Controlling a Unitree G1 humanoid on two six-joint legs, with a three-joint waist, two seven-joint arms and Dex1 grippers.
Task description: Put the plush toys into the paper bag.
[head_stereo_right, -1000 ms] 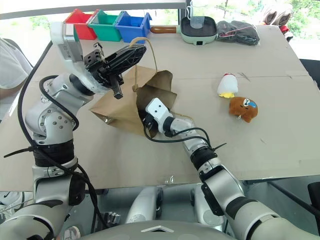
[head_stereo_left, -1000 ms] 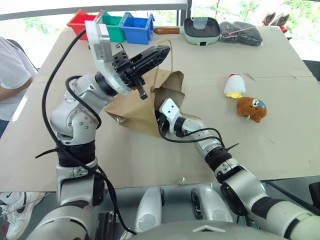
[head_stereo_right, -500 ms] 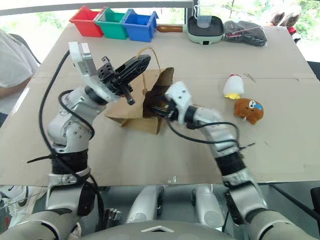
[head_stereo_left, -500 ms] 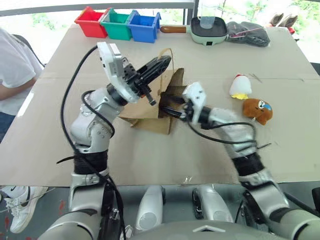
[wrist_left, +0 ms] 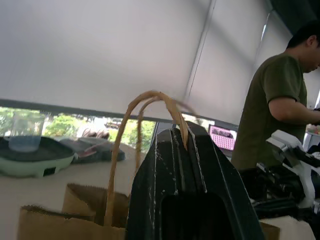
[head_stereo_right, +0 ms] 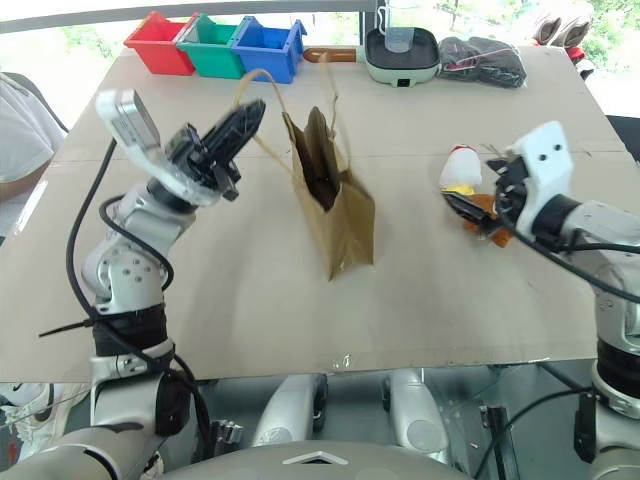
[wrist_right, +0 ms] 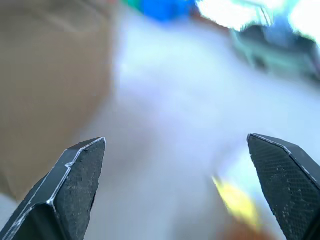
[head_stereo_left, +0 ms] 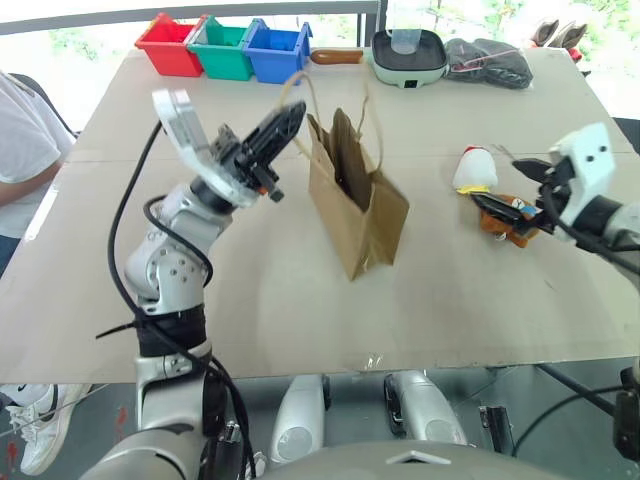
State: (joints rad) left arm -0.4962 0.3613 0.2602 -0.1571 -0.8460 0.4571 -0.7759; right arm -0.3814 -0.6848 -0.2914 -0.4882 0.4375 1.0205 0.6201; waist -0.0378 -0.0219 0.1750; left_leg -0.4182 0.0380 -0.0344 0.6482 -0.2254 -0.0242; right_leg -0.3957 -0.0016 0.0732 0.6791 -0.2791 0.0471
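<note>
Right gripper (head_stereo_right: 478, 212) out of paper bag (head_stereo_left: 352, 200) since a second ago, swung right across table (head_stereo_left: 300, 320), fingers now spread wide. Bag now upright, mouth open; left gripper (head_stereo_left: 285, 120) pinched shut on its handle (wrist_left: 150, 97). Brown bear (head_stereo_left: 512, 220) directly beneath right gripper, white chicken (head_stereo_left: 474, 170) just beside it toward bag. Right arm far nearer toys. Coloured bins (head_stereo_left: 225, 48), green pan (head_stereo_left: 405, 50) along far edge, clear of path.

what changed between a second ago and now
The right gripper left the bag's mouth, swung right to the bear and opened its jaws. The bag, crumpled before, now stands upright. The left gripper stays shut on a bag handle. The chicken and bear lie where they were.
</note>
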